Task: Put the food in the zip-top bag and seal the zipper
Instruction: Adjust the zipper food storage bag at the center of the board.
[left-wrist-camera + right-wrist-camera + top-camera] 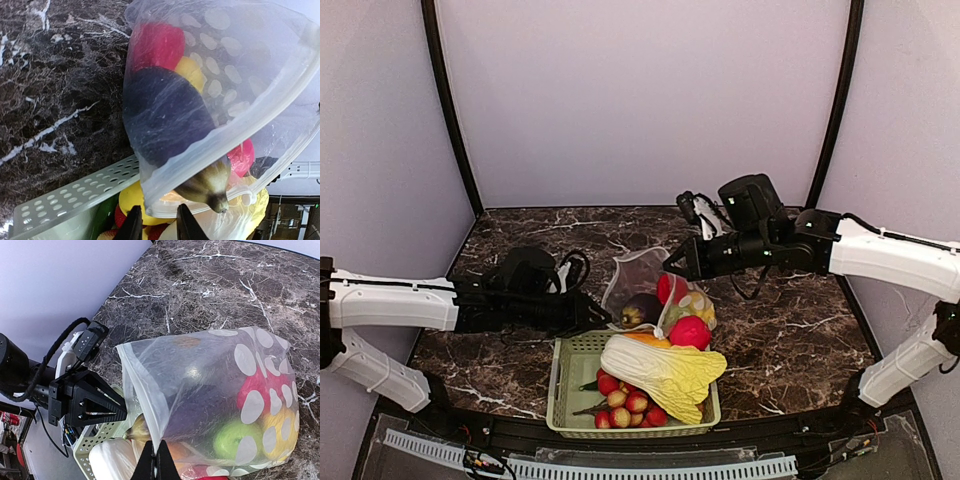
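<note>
The zip-top bag point(638, 283) lies on the marble table point(790, 340) just beyond the far side of the pale green basket point(563, 385), its mouth toward the basket. Through the dotted film show a dark eggplant point(165, 115), a red pepper point(157, 45), a lemon point(192, 72) and a green apple point(231, 440). The eggplant's stem end sits at the mouth.

The right gripper point(155, 454) has its fingers pressed together on the bag's rim. The left gripper point(157, 215) reaches in from the left, fingers narrowly apart at the rim; whether they grip the film cannot be told.

A magenta fruit point(690, 332) sits by the bag's near right edge, beside the napa cabbage point(665, 372), which lies across the basket over small red fruits point(625, 402).
</note>
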`<state>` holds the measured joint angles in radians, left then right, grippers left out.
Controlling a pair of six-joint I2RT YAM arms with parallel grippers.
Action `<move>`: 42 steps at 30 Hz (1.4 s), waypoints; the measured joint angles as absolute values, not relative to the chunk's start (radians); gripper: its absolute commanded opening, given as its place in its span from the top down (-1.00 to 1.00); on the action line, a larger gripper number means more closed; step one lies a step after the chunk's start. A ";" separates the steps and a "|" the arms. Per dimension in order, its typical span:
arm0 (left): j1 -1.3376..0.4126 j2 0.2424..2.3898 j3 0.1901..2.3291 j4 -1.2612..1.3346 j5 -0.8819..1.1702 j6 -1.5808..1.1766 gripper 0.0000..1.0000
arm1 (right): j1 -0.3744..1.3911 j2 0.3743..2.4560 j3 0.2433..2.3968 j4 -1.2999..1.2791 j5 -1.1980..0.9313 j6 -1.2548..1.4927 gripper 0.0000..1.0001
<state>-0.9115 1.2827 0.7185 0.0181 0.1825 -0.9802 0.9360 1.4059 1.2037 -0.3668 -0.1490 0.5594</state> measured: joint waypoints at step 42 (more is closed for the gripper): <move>-0.750 1.438 1.234 -0.115 0.365 -0.789 0.99 | 0.841 1.426 1.403 -0.506 -0.083 0.517 1.00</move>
